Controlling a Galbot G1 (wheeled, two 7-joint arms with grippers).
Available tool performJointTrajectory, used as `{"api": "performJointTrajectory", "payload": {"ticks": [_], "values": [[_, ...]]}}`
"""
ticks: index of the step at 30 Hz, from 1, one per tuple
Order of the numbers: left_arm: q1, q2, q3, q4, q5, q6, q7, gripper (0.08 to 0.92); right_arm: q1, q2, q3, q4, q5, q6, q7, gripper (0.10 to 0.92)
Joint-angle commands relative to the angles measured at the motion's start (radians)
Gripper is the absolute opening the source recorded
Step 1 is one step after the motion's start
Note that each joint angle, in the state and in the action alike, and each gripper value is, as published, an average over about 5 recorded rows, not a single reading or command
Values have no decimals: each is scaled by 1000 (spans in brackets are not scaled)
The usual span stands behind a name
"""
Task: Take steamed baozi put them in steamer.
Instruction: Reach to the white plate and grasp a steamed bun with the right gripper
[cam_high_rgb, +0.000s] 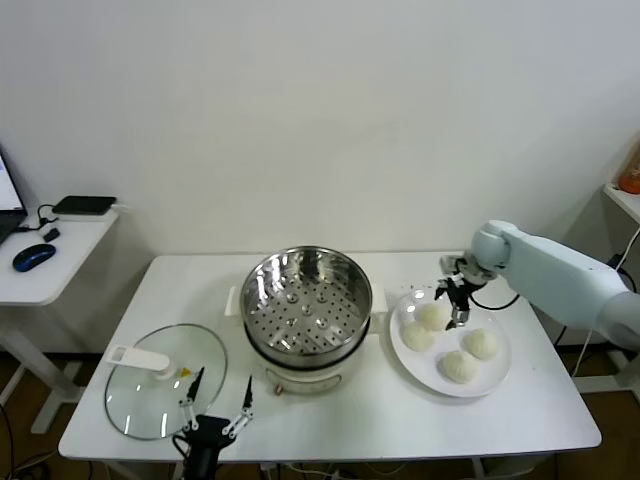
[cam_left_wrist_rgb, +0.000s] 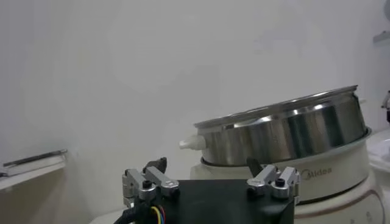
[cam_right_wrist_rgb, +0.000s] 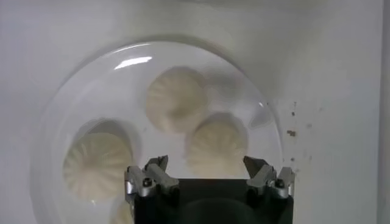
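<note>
Cut off by the head view's lower edge: the left arm behind the left gripper (cam_high_rgb: 217, 399) at the desk's near edge, and the near rim of the desk (cam_high_rgb: 330, 440). Cut off at the right edge: the right arm beyond its white shell. Partly hidden behind the right gripper (cam_high_rgb: 459, 300): the far bun among the steamed baozi (cam_high_rgb: 433, 316). In the right wrist view, one bun (cam_right_wrist_rgb: 124, 213) mostly hidden behind the gripper body. In the left wrist view, the steamer (cam_left_wrist_rgb: 286, 131) floor hidden by its own wall, its base cut off below.
</note>
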Motion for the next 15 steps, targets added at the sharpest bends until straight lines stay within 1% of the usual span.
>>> {"api": "performJointTrajectory", "payload": {"ticks": [1, 15], "values": [[-4, 2, -1, 5, 4, -2, 2, 823, -30, 59, 35, -103, -23, 44, 13, 823], [-2, 6, -7, 2, 4, -4, 3, 823, -40, 82, 34, -126, -57, 21, 18, 823]]}}
